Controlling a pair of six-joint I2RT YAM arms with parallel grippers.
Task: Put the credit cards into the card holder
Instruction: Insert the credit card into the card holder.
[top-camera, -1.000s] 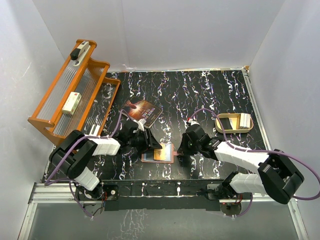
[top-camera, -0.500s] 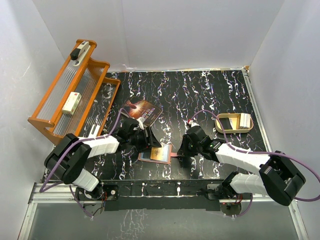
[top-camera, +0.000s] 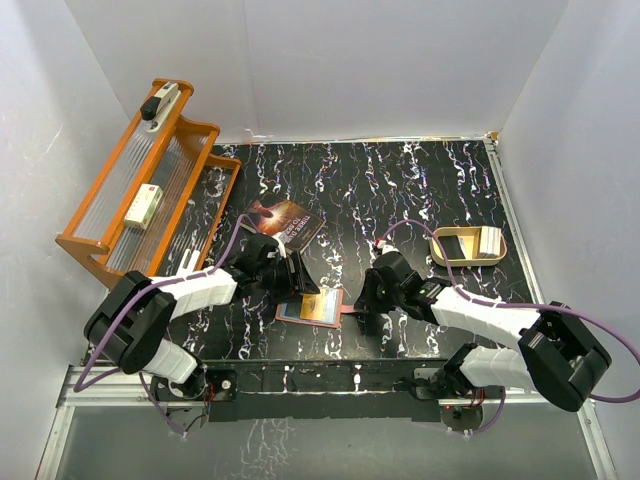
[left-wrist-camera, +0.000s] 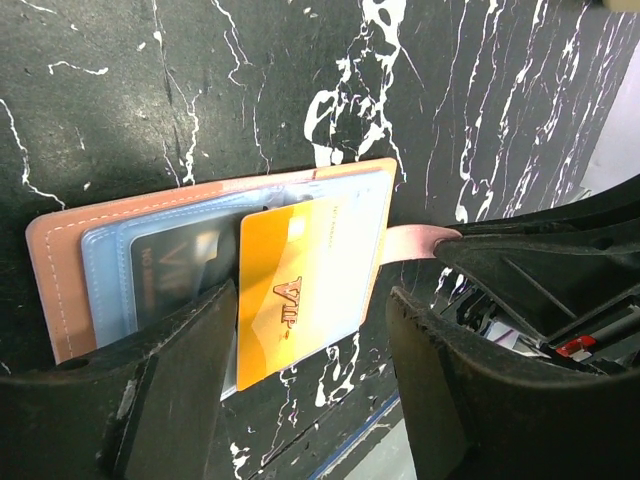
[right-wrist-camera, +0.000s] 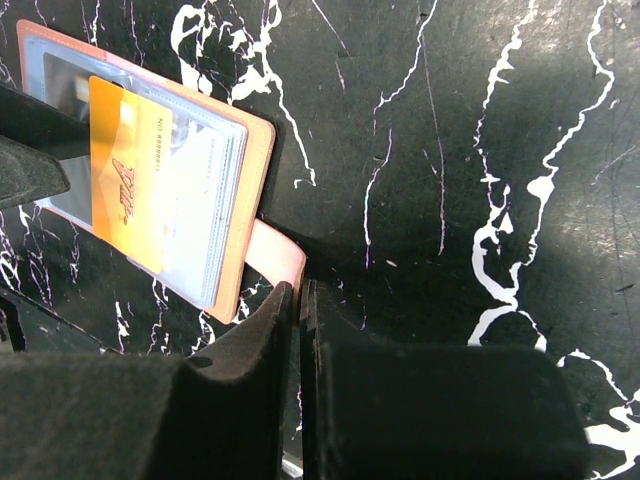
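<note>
Right end effector (right-wrist-camera: 298, 300) pinches the card holder (left-wrist-camera: 60, 270) tab; left end effector (left-wrist-camera: 310, 330), spread astride the orange card (left-wrist-camera: 300, 300), should push it squarely inward.

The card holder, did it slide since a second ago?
Yes. In the top view the card holder has slid left and slightly farther from the arm bases, toward the paperback book, which stayed put.

The card holder (top-camera: 311, 309) lies open before the book (top-camera: 285, 224); a card (left-wrist-camera: 300, 295) on it; tin (top-camera: 467, 245) far right; rack (top-camera: 150, 185) left.
</note>
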